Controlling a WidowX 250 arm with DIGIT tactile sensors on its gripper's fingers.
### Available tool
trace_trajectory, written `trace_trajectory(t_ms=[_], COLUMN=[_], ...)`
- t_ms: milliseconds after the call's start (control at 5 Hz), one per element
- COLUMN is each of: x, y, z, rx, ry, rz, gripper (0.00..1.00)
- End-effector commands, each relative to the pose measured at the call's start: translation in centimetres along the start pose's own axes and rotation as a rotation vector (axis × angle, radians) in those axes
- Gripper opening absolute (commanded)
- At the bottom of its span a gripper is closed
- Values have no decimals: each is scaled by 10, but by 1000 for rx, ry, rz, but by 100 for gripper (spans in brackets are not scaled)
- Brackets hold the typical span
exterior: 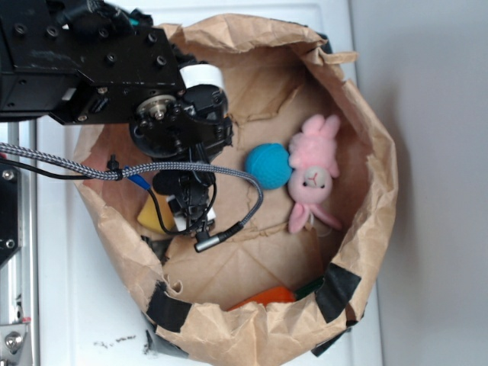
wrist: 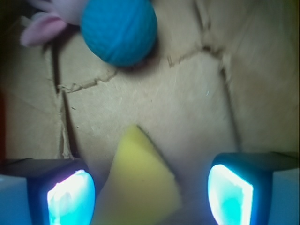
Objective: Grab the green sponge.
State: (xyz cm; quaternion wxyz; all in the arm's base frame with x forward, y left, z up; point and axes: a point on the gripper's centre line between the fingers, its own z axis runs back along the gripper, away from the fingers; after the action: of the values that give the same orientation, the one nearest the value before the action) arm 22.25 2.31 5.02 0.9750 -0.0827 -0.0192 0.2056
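The green sponge (wrist: 140,183) shows as a yellow foam wedge pointing up at the bottom of the wrist view; its green layer is not visible. It lies on the brown paper floor of the bag. My gripper (wrist: 150,192) is open and straddles it. The left pad (wrist: 70,197) is close to the sponge's edge, and the right pad (wrist: 229,194) stands apart from it. In the exterior view the sponge (exterior: 155,216) peeks out yellow at the bag's left, mostly hidden under my gripper (exterior: 187,210) and arm.
A teal-blue knitted ball (exterior: 268,165) (wrist: 119,29) lies beside a pink plush bunny (exterior: 313,175) (wrist: 47,21) further right. An orange item (exterior: 267,296) rests at the bag's near wall. The crumpled paper bag rim (exterior: 377,152) encloses everything; black tape (exterior: 339,290) patches it.
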Motion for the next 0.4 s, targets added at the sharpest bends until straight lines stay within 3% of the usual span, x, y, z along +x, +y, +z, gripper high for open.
trace_trajectory(t_ms=[0, 200], x=[-9, -5], y=[9, 8], z=[-19, -43], rx=[-61, -64], ry=[-44, -89], rz=[5, -10], gripper=[100, 100])
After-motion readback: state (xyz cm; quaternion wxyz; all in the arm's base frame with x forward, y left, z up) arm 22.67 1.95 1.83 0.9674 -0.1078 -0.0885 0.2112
